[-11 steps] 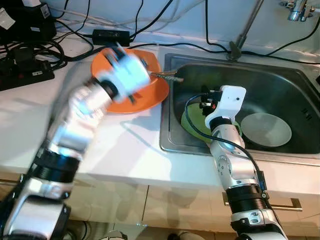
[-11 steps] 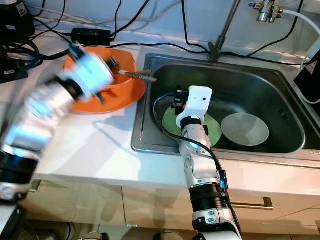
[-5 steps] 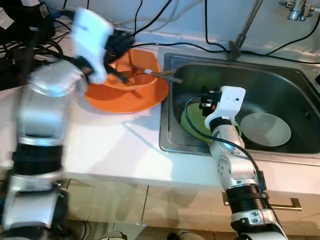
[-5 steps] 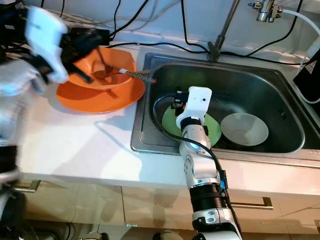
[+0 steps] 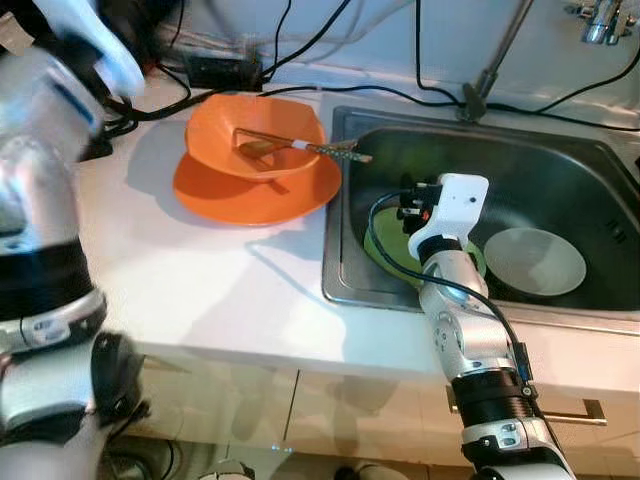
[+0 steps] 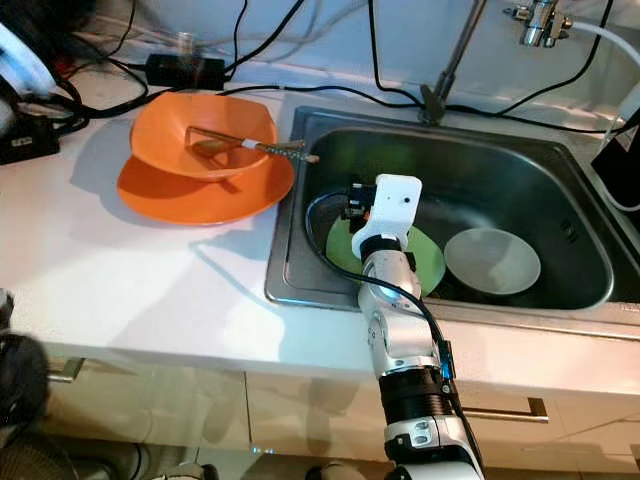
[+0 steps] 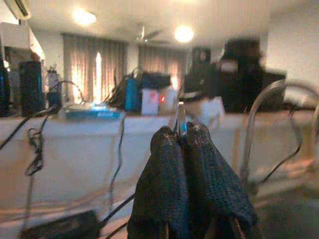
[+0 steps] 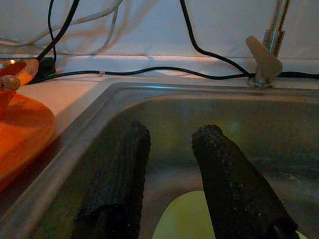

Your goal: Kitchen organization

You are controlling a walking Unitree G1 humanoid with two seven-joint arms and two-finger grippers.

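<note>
Fingers of the right gripper stand apart and empty, low inside the sink, above the far edge of the green plate that lies flat on the sink floor. Fingers of the left gripper are pressed together, holding a thin metal object, with the left arm raised at the far left of the counter, well apart from the dishes.

The pale bowl sits upright just right of the green plate, in the right half of the sink. On the counter left of the sink, an orange bowl rests on an orange plate; a utensil lies in the bowl with its long axis running left to right, its handle end overhanging the sink edge. Black cables trail along the far wall.

Judged relation: the green plate lies immediately below and just on the near side of the right fingertips, so the right arm is much the nearer to the sink dishes. A flat plate offers only its rim, so the approach probably turns on reaching that edge.
</note>
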